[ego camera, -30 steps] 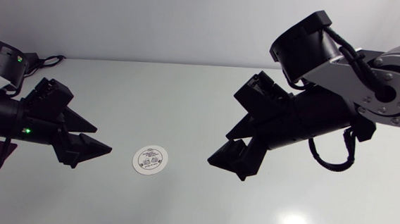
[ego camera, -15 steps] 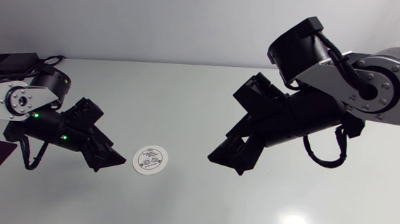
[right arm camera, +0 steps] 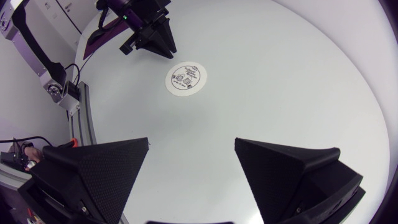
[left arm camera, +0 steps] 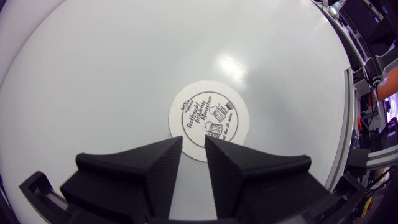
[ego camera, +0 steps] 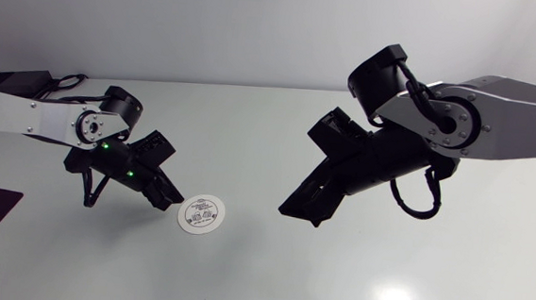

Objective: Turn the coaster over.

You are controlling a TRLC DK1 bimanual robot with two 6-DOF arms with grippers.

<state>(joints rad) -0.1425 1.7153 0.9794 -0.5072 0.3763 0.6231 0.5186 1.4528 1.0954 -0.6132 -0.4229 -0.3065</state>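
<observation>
A round white coaster lies flat, printed face up, on the pale table. Seen from above, it sits just off the tips of the left gripper, at about that gripper's four o'clock. The left gripper's fingers stand only a narrow slit apart and hold nothing. The right gripper hangs spread wide and empty, well apart at the coaster's three o'clock. The likely risk is that a thin disc on a smooth top offers little edge to catch, so a nudge from the fingertips could send it skidding instead of lifting it. The coaster bears black lettering around small drawings, left unread here.
</observation>
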